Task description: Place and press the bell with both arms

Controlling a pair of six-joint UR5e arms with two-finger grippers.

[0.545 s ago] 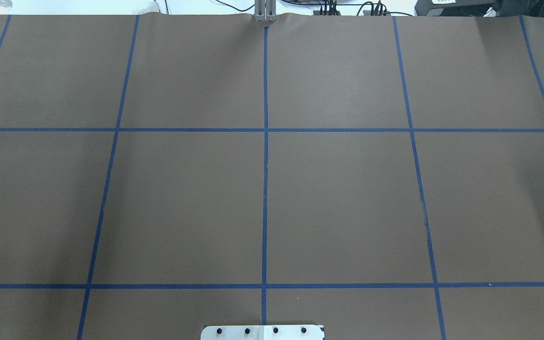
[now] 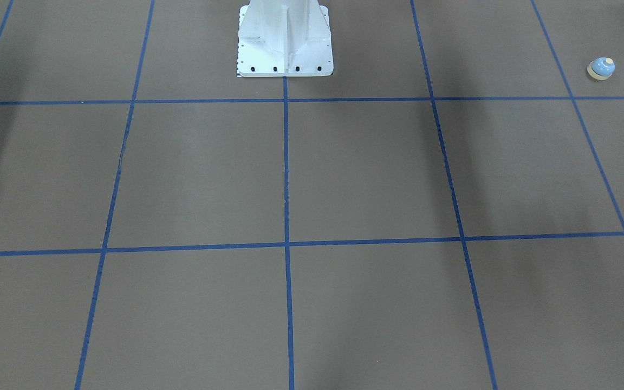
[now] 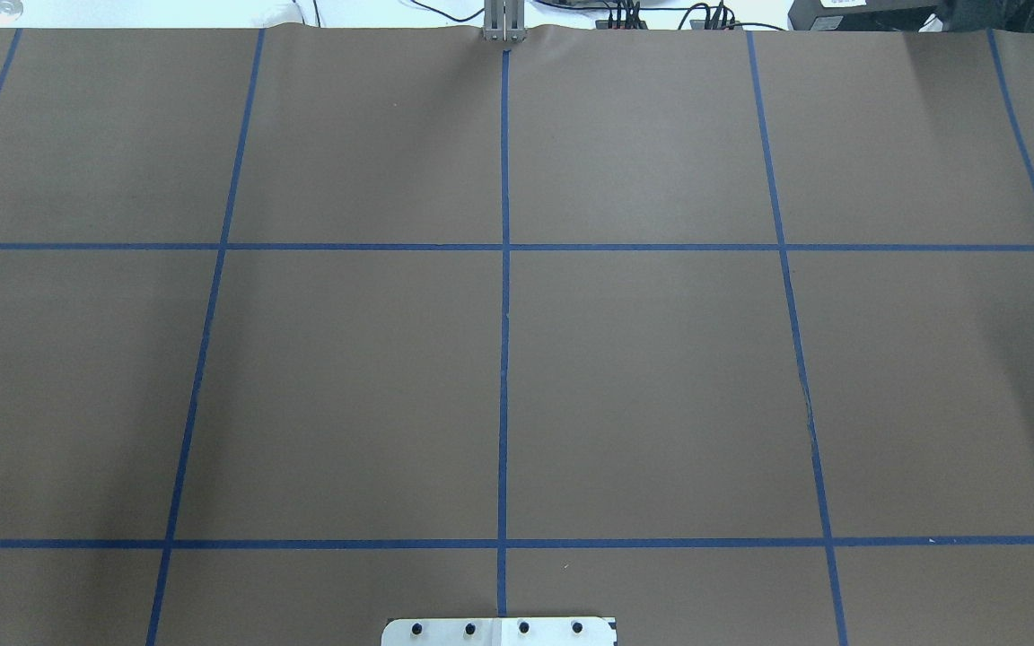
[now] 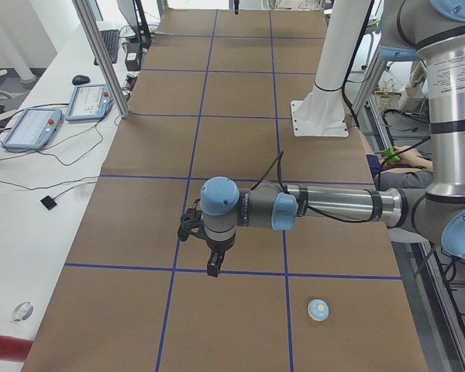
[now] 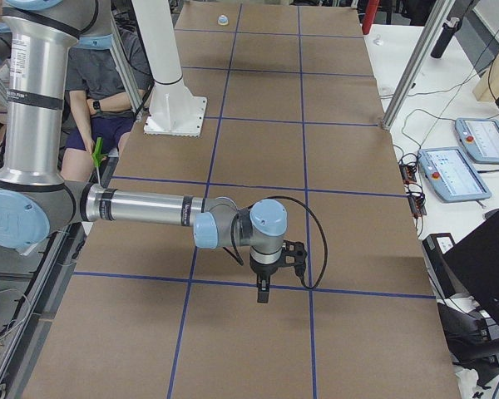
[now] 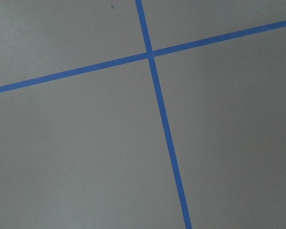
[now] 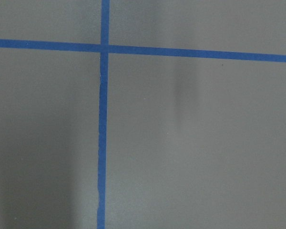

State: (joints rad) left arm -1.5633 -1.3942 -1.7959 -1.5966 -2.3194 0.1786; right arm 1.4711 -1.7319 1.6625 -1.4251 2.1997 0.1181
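The small light-blue bell (image 2: 600, 68) with a cream base and button stands on the brown gridded table near its end on the robot's left. It also shows in the exterior left view (image 4: 319, 309) and, far off, in the exterior right view (image 5: 222, 18). My left gripper (image 4: 213, 267) hangs pointing down over the table, roughly one grid square from the bell, touching nothing. My right gripper (image 5: 264, 293) hangs the same way at the other end of the table. I cannot tell whether either is open or shut. Both wrist views show only table and tape.
The white pedestal (image 2: 285, 38) stands at the table's robot-side edge. A side bench holds teach pendants (image 4: 31, 128) and cables, with a metal frame post (image 4: 101, 54) at the table edge. A seated person (image 5: 108, 91) is behind the robot.
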